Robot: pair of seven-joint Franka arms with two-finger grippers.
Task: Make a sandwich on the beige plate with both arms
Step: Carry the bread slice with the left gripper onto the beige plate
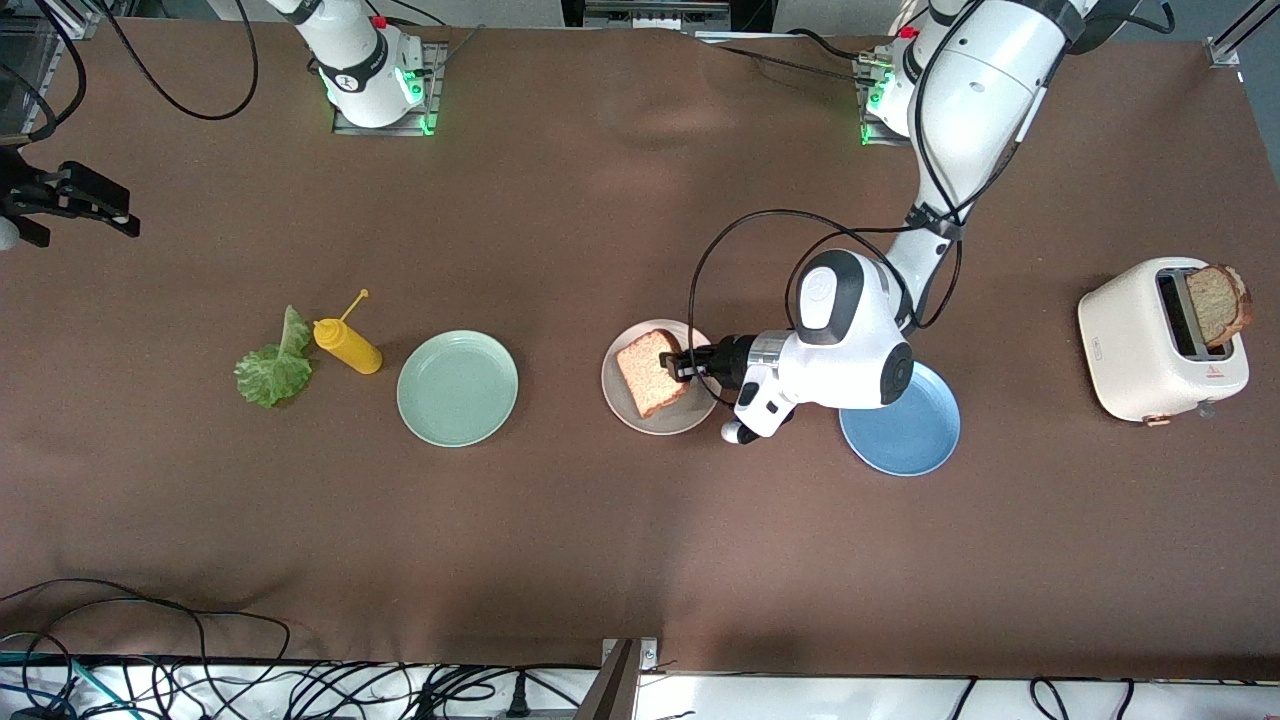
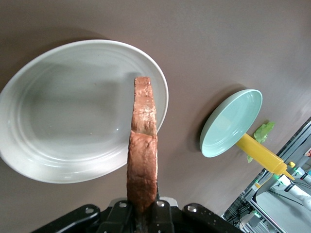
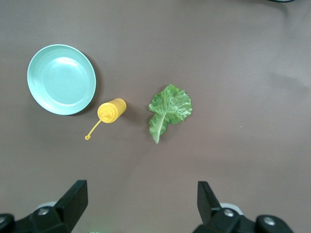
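Nearest the front camera lies the round blue plate [image 1: 905, 440], bare, partly under the left arm's wrist. Just farther off, the round pale beige plate [image 1: 625, 400] sits mid-table, and over it the left hand [image 1: 688, 364] is clamped shut on one edge of a square slice of brown wholegrain toast [image 1: 650, 372], holding it tilted, likely so it can be laid flat as the sandwich base. Toward the right arm's end rest the round mint green plate [image 1: 457, 387], the yellow squeeze bottle [image 1: 347, 345] lying on its side, and the crinkly green lettuce leaf [image 1: 274, 368], kept in that arm's reach. The white toaster [image 1: 1150, 345] holds a second slice [image 1: 1222, 300]. Farthest, the right hand [image 3: 141, 204] waits high over the lettuce, spread wide and empty.
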